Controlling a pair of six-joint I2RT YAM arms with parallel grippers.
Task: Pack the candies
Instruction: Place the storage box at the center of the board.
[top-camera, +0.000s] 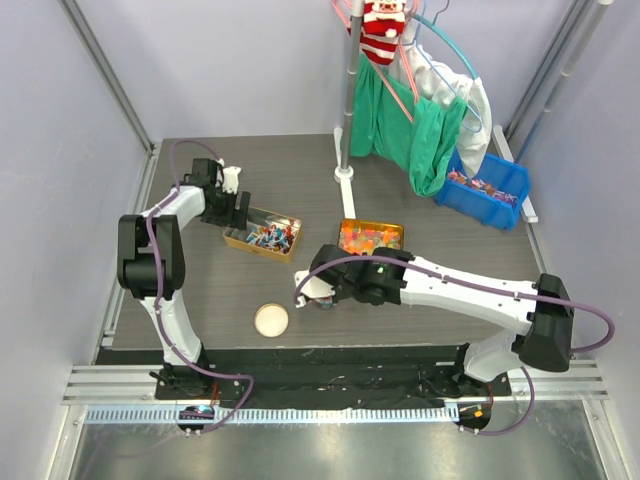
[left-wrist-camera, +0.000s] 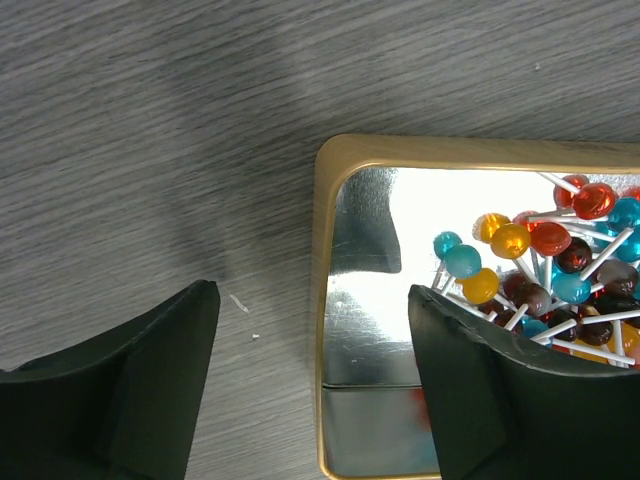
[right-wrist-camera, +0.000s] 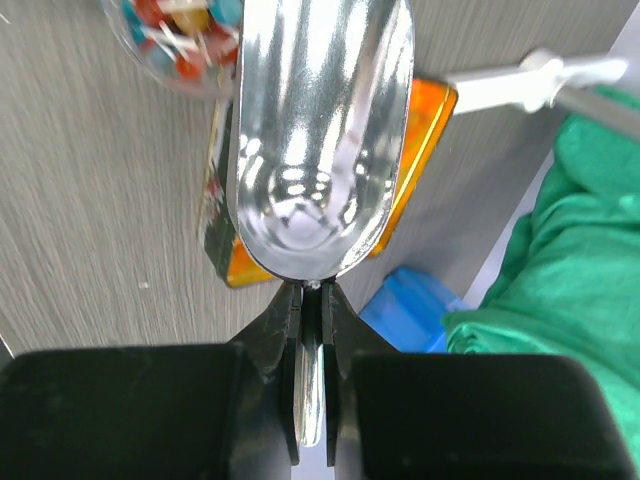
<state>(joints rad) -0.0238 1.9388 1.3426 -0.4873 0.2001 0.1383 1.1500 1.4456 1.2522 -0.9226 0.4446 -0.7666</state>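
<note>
A dark grey, wood-grained table (top-camera: 220, 285) is enclosed by pale lilac walls: a rear wall (top-camera: 240, 70), a left wall (top-camera: 50, 200) and a right wall (top-camera: 600, 180). Slanted metal posts are seen beyond the table's rear corners, a left post (top-camera: 105, 70) and a right post (top-camera: 565, 60). A white-footed pole (top-camera: 347, 110) is stood at the table's rear edge (a green cloth (top-camera: 400, 125) and a white cloth (top-camera: 470, 110) are hung from it). Aluminium rails (top-camera: 330, 390) are laid along the table's near edge. Nearer than these, a steel sheet (top-camera: 330, 450) is lit with a dull glare.
</note>
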